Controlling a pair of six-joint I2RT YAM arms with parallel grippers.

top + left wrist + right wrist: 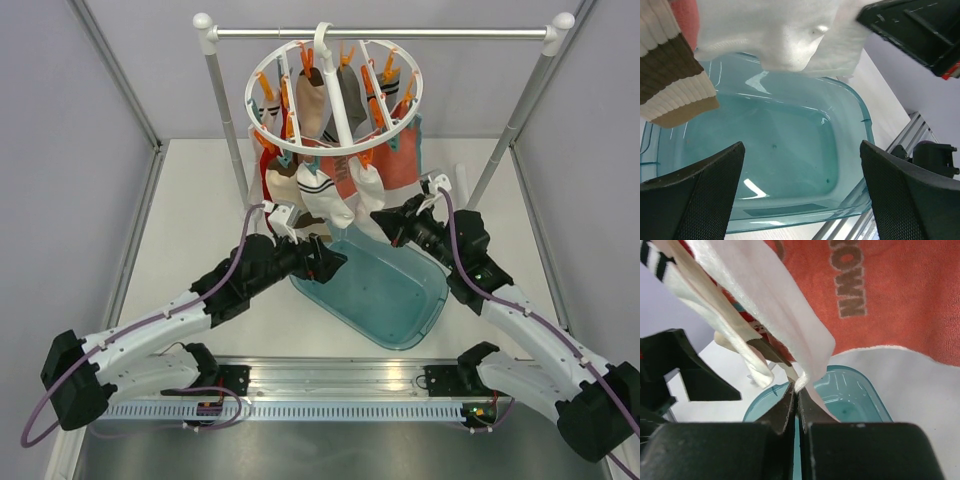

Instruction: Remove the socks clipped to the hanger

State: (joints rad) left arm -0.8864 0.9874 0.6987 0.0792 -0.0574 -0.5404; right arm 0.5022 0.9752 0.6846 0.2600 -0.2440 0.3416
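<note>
Now right gripper [796,396] pinches a white sock [757,297] before "BROWN"-lettered coral cloth [905,295]; left gripper [801,150] spread

A teal tub [400,300] sits on the white table [190,210].

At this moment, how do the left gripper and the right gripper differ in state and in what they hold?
The left gripper has its fingers spread wide; the right gripper has them pressed together. The left gripper holds nothing, hovering over the teal bin; the right gripper pinches the lower edge of a white sock. Both reach up beneath the hanger.
</note>
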